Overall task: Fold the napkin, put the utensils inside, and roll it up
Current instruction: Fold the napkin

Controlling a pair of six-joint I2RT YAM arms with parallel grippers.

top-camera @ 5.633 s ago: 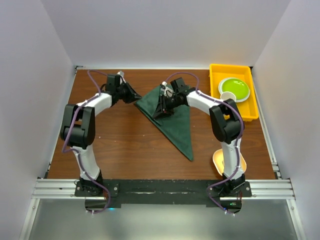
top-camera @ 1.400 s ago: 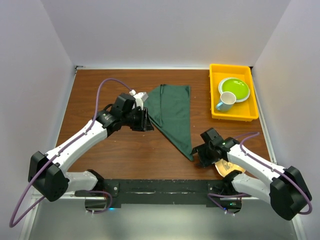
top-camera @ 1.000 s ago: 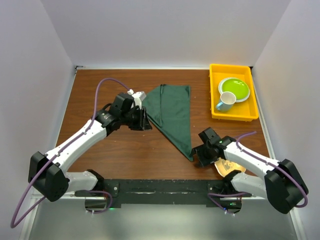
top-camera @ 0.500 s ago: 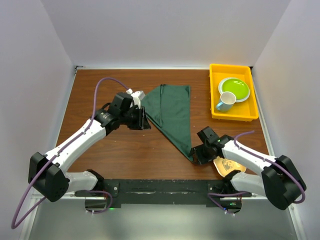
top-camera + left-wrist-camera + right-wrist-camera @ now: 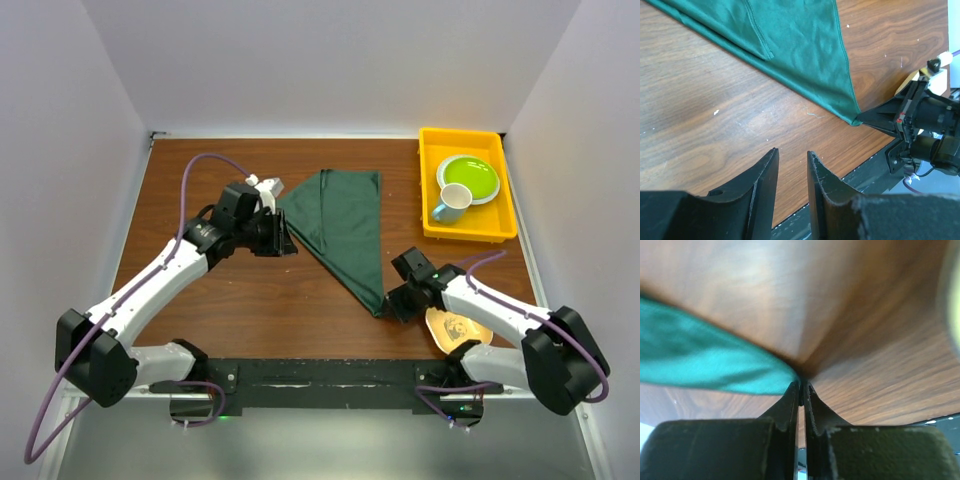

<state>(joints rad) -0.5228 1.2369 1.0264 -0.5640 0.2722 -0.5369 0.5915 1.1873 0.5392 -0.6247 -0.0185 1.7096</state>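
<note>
One napkin (image 5: 345,225), tip pinched by R hand (image 5: 801,387), L hand (image 5: 792,152) parted, empty

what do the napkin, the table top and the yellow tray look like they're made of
The napkin: soft cloth, dark green, slight sheen; stitched hem and folds show. The table: wood or wood-look laminate, brown grain visible. The yellow tray: probably moulded plastic, smooth and uniform.

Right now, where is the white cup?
In the top view, the cup stands inside the yellow tray at the far right, by the near-left edge of the green plate.
</note>
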